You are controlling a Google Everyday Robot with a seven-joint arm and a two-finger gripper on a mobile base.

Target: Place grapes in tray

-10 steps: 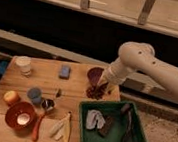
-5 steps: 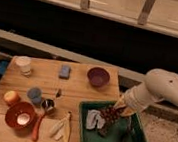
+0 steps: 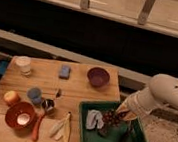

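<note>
The grapes (image 3: 110, 119), a dark reddish-purple bunch, hang above the green tray (image 3: 140, 139) at the table's right front. My gripper (image 3: 119, 114) reaches down from the pale arm on the right, directly over the bunch and shut on its top end. I cannot tell whether the bunch's lower berries touch the tray floor.
In the tray lie a white crumpled item (image 3: 94, 120) and a dark utensil (image 3: 125, 137). On the wooden table stand a purple bowl (image 3: 97, 77), blue sponge (image 3: 65, 72), white cup (image 3: 22, 65), blue cup (image 3: 34, 95), orange-red bowl (image 3: 20, 116), carrot (image 3: 37, 127) and pale peel-like pieces (image 3: 62, 128).
The arm carried the grapes from the purple bowl rightward and forward over the tray, and still holds them above it.
</note>
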